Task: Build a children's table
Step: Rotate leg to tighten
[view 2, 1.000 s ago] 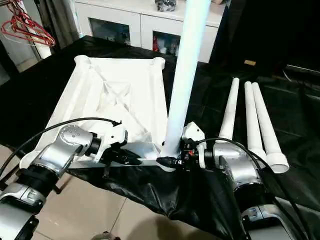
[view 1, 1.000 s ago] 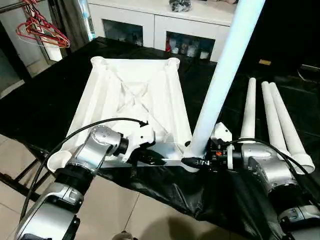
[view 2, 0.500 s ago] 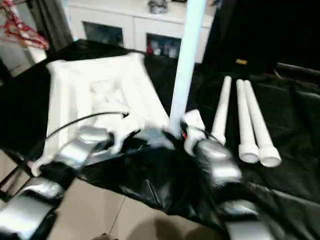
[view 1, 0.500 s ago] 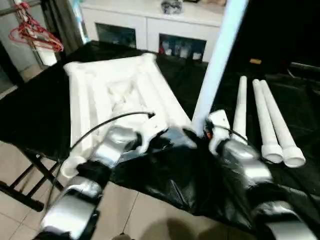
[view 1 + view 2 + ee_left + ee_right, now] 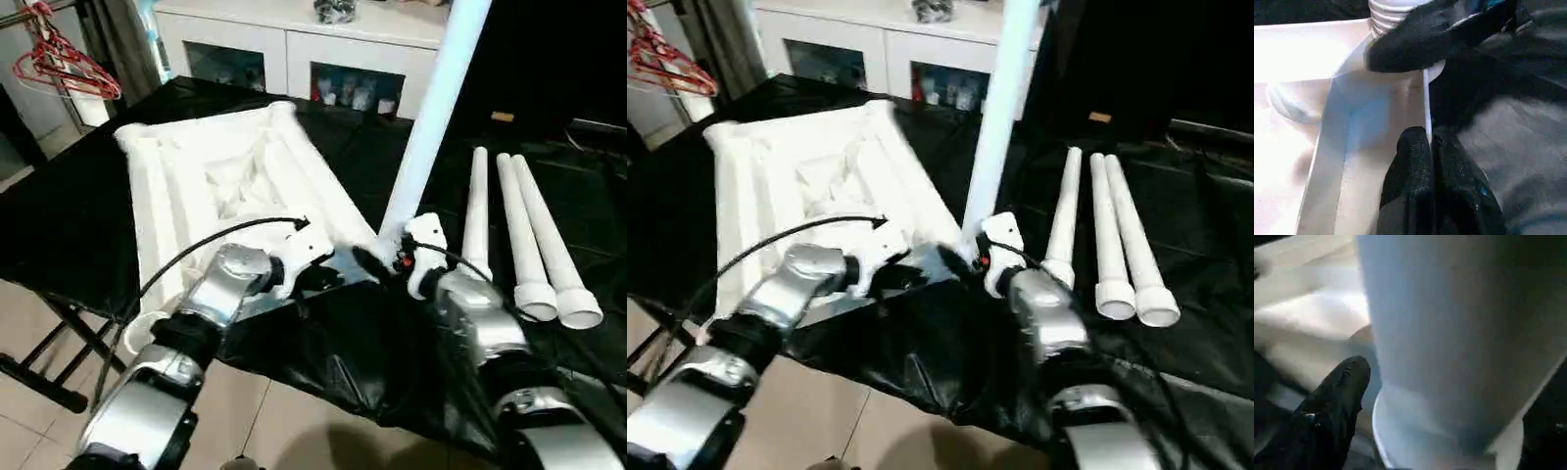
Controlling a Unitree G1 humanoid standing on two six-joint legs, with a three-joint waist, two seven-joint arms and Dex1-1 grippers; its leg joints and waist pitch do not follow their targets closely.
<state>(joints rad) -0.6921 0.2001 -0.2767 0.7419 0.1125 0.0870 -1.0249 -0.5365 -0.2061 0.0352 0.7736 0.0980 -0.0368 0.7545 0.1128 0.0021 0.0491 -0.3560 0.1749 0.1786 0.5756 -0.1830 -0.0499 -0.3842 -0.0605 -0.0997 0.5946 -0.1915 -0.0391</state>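
Left wrist view: left hand [image 5: 1429, 147] pinching tabletop [image 5: 1376, 127] rim; leg [image 5: 431, 117] upright beside

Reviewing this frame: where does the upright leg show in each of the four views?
Left eye: upright leg, right of the table top.
Right eye: centre, left of three loose legs.
Left wrist: its ribbed base.
Right wrist: close up.
Shared landmark: the table top's near corner.

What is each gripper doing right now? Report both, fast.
Left gripper: shut on the tabletop's rim.
Right gripper: closed around the upright leg at its base.
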